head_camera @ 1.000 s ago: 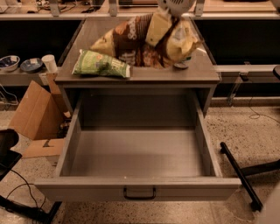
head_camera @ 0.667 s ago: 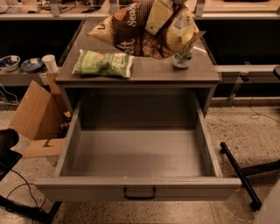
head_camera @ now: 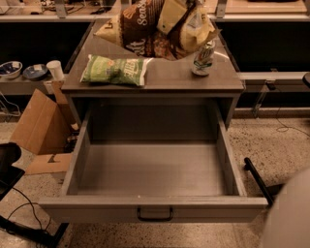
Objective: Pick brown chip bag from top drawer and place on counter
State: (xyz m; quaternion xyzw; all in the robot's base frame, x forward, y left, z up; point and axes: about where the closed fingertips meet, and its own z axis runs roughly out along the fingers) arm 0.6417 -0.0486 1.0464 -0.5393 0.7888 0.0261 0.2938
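A: So, how far along?
B: Pick looks done: top drawer stands open, nothing in it. The brown chip bag hangs tilted over the worktop's far end. The hand is high up; grip, closed on the bag. Setting it down is what's left, I'd say.

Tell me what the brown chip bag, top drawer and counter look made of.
Brown chip bag: crinkly plastic film, probably; creases catch light. Top drawer: grey painted sheet metal, seemingly; thin flat walls, matte. Counter: smooth laminate or coated board; soft sheen. Gripper: partly in view, a tan finger against the bag's front.
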